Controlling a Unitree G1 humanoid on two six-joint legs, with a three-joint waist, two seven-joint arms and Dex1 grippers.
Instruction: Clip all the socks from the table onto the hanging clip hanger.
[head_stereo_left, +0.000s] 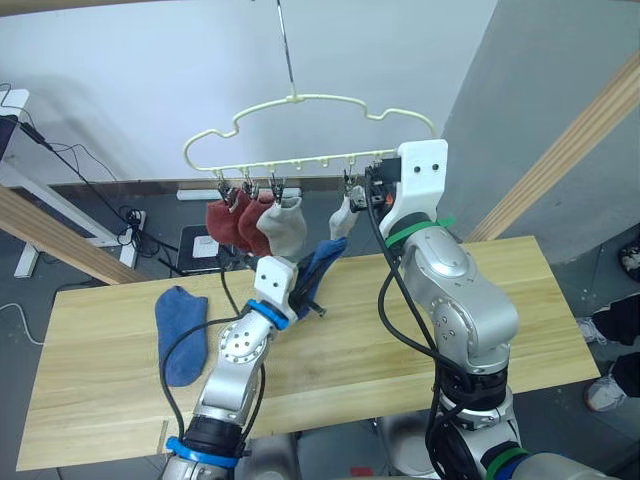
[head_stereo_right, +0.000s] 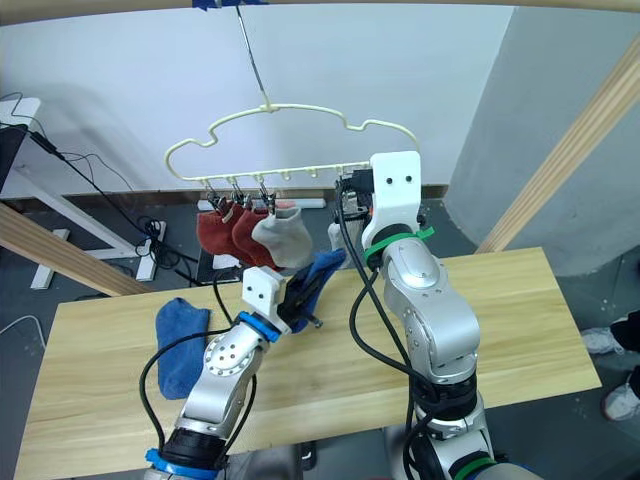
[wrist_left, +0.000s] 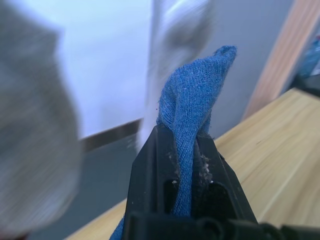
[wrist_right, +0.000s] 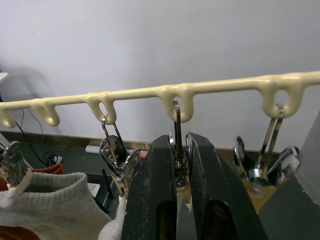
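My left claw (wrist_left: 185, 165) is clamped on a soft knit blue sock (wrist_left: 192, 107), lifted above the pale plank tabletop (head_stereo_left: 400, 340). My right claw (wrist_right: 181, 150) pinches a small metal clip (wrist_right: 178, 145) on the cloud-shaped yellow wire hanger (head_stereo_left: 300, 130). A second blue sock (head_stereo_left: 182, 330) lies flat on the wood.

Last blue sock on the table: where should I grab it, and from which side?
Grip the blue sock at its upper end, the one nearer the clip hanger, coming straight down. It lies flat and lengthwise on the table, apart from both arms, so an end pinch leaves the rest hanging.
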